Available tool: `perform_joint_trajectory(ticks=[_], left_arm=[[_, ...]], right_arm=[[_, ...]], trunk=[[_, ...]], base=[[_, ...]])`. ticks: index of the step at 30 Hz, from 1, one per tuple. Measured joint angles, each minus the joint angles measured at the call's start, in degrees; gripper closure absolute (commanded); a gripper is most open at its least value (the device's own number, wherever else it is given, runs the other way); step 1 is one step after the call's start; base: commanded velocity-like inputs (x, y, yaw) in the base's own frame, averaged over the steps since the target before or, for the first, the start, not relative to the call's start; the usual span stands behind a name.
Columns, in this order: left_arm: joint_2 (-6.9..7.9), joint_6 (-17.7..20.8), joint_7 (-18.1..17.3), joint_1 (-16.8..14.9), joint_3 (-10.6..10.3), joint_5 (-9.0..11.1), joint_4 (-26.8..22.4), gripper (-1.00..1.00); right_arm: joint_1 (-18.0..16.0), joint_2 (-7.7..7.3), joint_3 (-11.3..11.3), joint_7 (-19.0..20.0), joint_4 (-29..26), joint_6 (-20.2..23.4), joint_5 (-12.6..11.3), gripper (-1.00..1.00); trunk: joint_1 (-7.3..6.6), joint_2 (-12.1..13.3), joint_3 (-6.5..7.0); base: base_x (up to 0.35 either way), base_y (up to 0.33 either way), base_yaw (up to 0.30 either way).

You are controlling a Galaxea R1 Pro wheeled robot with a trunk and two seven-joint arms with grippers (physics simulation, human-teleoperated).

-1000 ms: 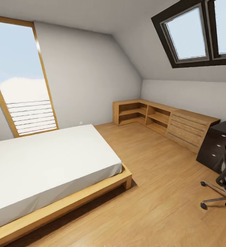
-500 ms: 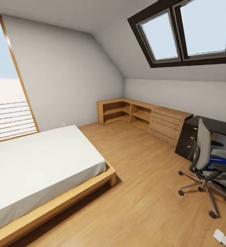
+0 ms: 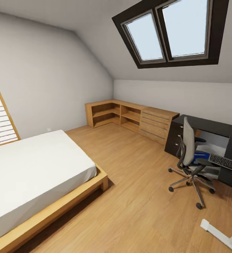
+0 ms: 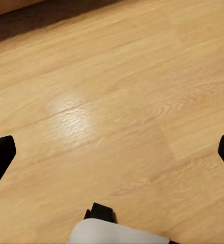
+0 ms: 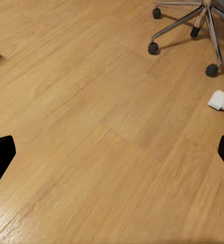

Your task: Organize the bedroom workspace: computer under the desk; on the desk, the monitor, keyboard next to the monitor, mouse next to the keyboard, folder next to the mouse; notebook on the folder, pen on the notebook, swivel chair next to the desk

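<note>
The grey swivel chair (image 3: 188, 154) stands on the wood floor at the right, facing the black desk (image 3: 207, 124). A blue folder (image 3: 202, 156) lies on its seat. The black keyboard (image 3: 225, 163) rests on the desk's near wing. The chair's metal base (image 5: 193, 23) also shows in the right wrist view. My left gripper (image 4: 112, 152) hangs open over bare floor, its dark fingertips (image 4: 0, 155) far apart. My right gripper (image 5: 112, 152) is open too, over floor short of the chair. The monitor, mouse, notebook, pen and computer are out of view.
A low bed (image 3: 35, 175) fills the left. Light-wood cabinets (image 3: 130, 117) run along the far wall up to the desk's dark drawer unit (image 3: 173, 138). A white flat piece (image 3: 216, 232) lies on the floor at the lower right, and appears again as a white piece (image 5: 221, 101) past my right gripper.
The camera has swung to the right. The tall window has slid partly off at the left, and the chair, desk and keyboard have come more fully into view.
</note>
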Motion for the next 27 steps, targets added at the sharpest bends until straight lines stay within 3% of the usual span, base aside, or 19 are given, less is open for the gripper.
perform_joint_trajectory(ticks=[15,18,27], left_arm=[[0.00,0.0,0.0,0.0,0.0,0.0,0.0,-1.00],[0.00,0.0,0.0,0.0,0.0,0.0,0.0,-1.00],[0.00,0.0,0.0,0.0,0.0,0.0,0.0,-1.00]], right_arm=[[0.0,0.00,0.1,0.8,0.2,0.2,0.5,-1.00],[0.0,0.00,0.4,0.8,0.4,0.4,2.9,-1.00],[0.0,0.03,0.4,0.8,0.5,0.5,3.6,-1.00]], trunk=[[0.00,0.0,-0.71],[0.00,0.0,-0.87],[0.00,0.0,-1.36]], base=[[0.000,0.000,-0.247],[0.000,0.000,-0.219],[0.000,0.000,-0.168]])
